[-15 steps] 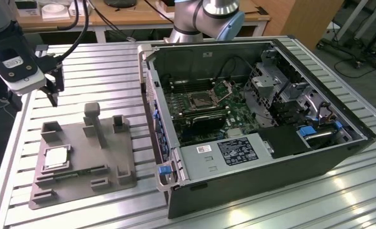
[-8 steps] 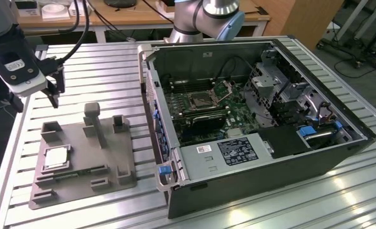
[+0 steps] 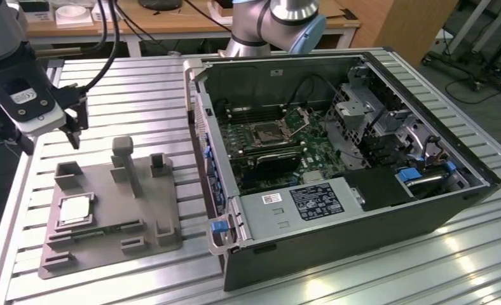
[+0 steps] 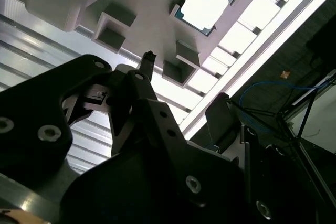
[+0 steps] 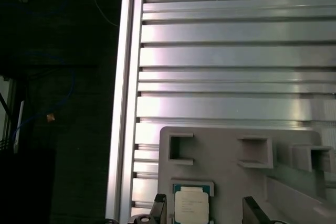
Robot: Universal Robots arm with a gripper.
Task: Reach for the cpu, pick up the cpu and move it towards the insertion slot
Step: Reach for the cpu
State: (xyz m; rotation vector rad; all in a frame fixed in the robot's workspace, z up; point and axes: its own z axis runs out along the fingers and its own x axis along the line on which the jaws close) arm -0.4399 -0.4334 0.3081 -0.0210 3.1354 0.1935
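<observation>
The cpu [image 3: 74, 210] is a small silver square lying flat in a pocket of the grey plastic fixture [image 3: 140, 216], on the exterior view's left. Both wrist views show the cpu [image 5: 191, 205] [image 4: 205, 3] too. My gripper [image 3: 75, 127] hangs above the table just beyond the fixture's far corner, well above the chip. It is open and empty; in the first wrist view the gripper [image 5: 206, 206] has its dark fingertips [image 5: 159, 206] spread to either side of the chip. The insertion slot [image 3: 267, 133] is a square socket with its metal lid raised, on the green board inside the case.
The open computer case [image 3: 344, 210] lies on its side on the exterior view's right, with high walls around the board. An upright post [image 3: 123, 159] rises from the fixture. The slatted aluminium table [image 3: 131, 95] ends close to the fixture on the exterior view's left.
</observation>
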